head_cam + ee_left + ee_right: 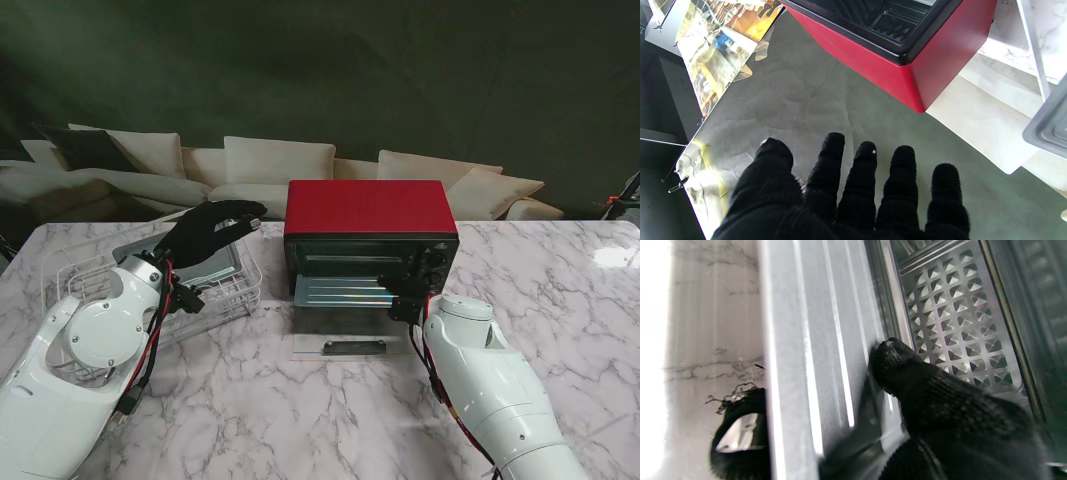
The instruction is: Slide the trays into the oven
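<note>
Red boxy metal oven (pixel 370 206) door down; right hand (pixel 408 296) clamps ribbed silver tray (pixel 345 291) at oven mouth; left hand (pixel 208 230) spread, holding nothing, above grey tray (pixel 222 268) in wire rack (pixel 75 280) left of oven.

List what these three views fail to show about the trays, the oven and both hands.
- Right hand: stand view, mostly hidden by its own arm; its grip on the tray is blurred in the right wrist view.
- Oven interior: too dark in the stand view.
- Second tray: cut off by the left wrist view's edge.
- Left hand: open.
</note>
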Robot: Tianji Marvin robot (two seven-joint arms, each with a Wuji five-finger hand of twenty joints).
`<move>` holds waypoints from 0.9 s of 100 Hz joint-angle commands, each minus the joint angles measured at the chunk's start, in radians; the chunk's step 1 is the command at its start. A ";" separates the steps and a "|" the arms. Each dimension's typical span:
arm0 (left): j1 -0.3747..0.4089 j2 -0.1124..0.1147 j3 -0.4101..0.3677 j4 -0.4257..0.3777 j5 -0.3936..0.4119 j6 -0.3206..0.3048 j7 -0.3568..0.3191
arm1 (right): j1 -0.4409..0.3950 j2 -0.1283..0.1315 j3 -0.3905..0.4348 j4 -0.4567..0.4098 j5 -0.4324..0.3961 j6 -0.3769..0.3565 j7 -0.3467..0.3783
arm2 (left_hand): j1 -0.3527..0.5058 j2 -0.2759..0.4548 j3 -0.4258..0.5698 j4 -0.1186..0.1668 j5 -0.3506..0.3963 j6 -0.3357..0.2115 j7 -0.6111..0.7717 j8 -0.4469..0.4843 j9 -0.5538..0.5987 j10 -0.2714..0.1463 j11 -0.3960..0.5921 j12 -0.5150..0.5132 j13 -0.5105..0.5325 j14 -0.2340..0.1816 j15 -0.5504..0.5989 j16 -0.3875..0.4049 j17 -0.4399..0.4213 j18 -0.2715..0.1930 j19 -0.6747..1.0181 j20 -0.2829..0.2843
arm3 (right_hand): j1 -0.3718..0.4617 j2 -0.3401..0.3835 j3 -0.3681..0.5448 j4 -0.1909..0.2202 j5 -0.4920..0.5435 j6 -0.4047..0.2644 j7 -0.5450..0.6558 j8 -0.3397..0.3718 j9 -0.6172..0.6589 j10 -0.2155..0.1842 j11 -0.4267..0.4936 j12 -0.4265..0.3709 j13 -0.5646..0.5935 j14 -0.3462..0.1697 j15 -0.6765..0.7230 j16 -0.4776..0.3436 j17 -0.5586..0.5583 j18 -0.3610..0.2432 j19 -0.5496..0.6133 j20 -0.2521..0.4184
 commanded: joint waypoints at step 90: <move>0.000 0.001 0.000 -0.005 -0.006 0.000 -0.023 | -0.045 0.012 0.034 -0.002 -0.017 0.127 0.063 | -0.011 0.045 -0.032 -0.008 0.025 -0.006 0.000 0.007 0.027 0.008 -0.004 0.006 0.025 0.007 0.012 0.016 -0.014 0.020 0.006 0.006 | -0.310 0.209 -0.433 0.211 -0.474 -0.095 -0.216 -0.137 -0.467 -0.082 0.016 -0.130 -0.389 0.024 -0.076 0.071 -0.599 0.054 -0.080 0.150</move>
